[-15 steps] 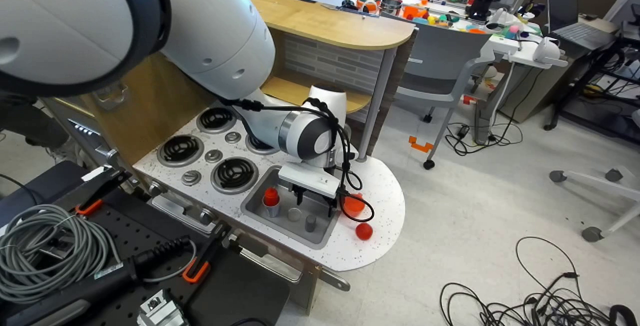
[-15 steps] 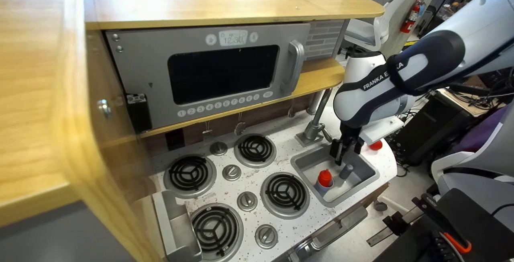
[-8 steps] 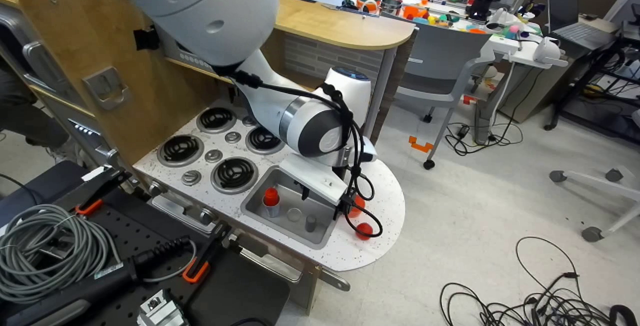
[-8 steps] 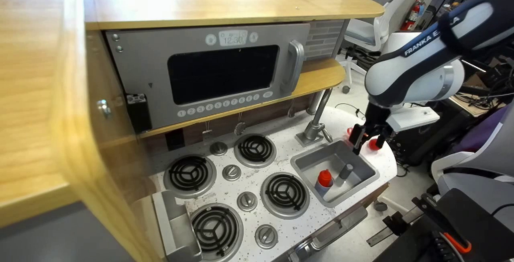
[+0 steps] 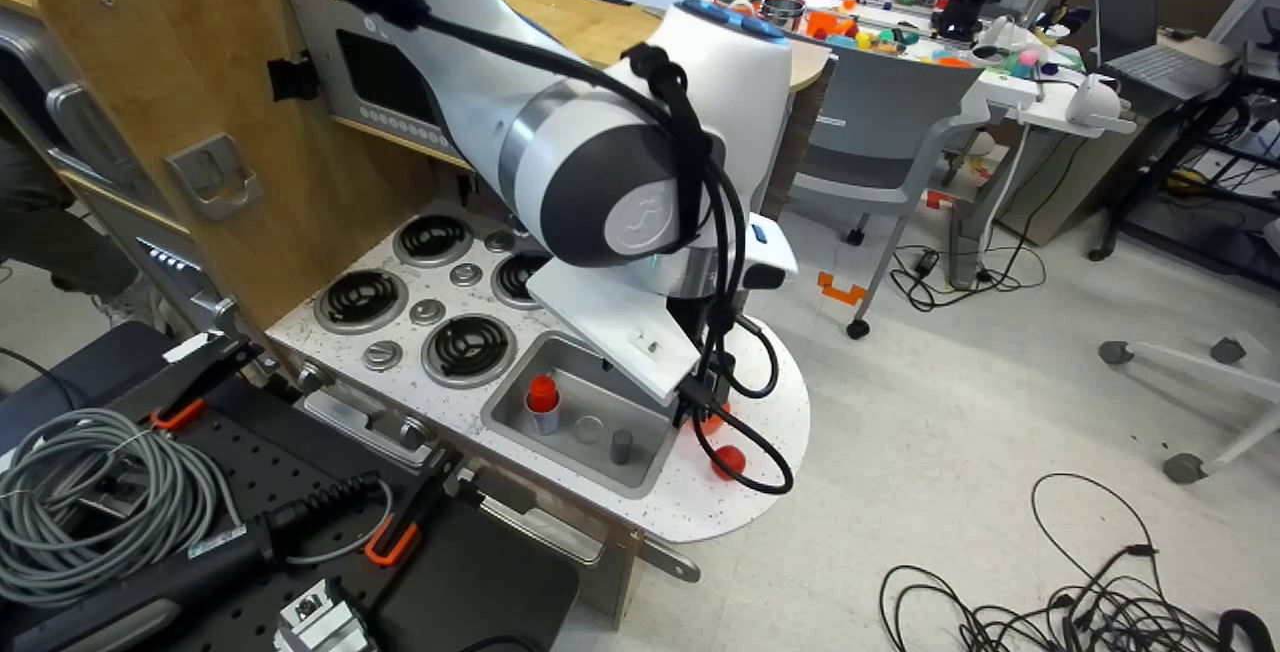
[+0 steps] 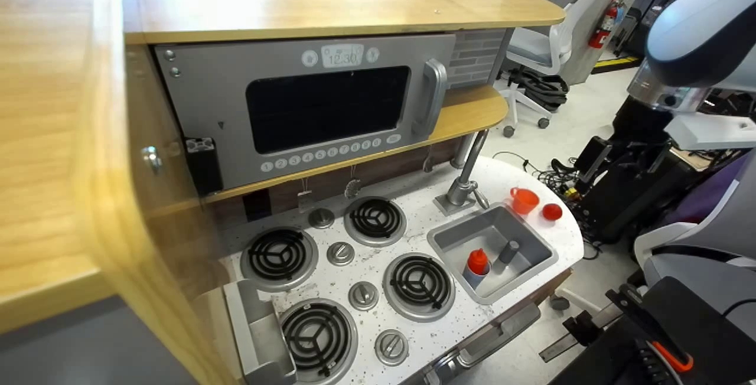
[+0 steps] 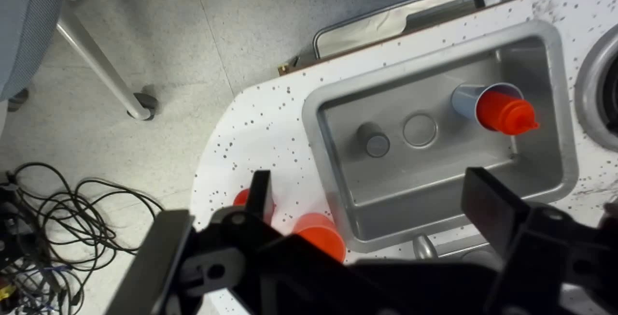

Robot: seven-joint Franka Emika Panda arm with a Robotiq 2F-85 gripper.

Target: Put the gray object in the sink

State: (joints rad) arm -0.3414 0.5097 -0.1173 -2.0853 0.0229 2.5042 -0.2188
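The gray object is a small gray cylinder (image 7: 375, 140) standing in the metal sink (image 7: 410, 175), near the round drain mark. It also shows in both exterior views (image 5: 621, 447) (image 6: 508, 251), inside the sink (image 6: 472, 236). My gripper (image 7: 369, 192) is open and empty, with its black fingers wide apart. It is raised well above the counter's rounded end, clear of the cylinder; an exterior view shows it (image 6: 619, 163) high and to the side of the sink. In an exterior view the fingers are mostly hidden behind the white bracket (image 5: 620, 327).
A gray-blue cup (image 7: 466, 100) holding a red bottle-like piece (image 7: 512, 112) leans in the sink. A red-orange cup (image 6: 524, 201) and a red ball (image 6: 552, 212) sit on the counter beside the sink. The gray faucet (image 6: 460, 190) stands behind it. Black burners (image 6: 419, 284) lie alongside.
My gripper has risen from low over the sink and moved a little toward the counter's rounded end, fingers apart. The gray cylinder and the other objects stay where they were.
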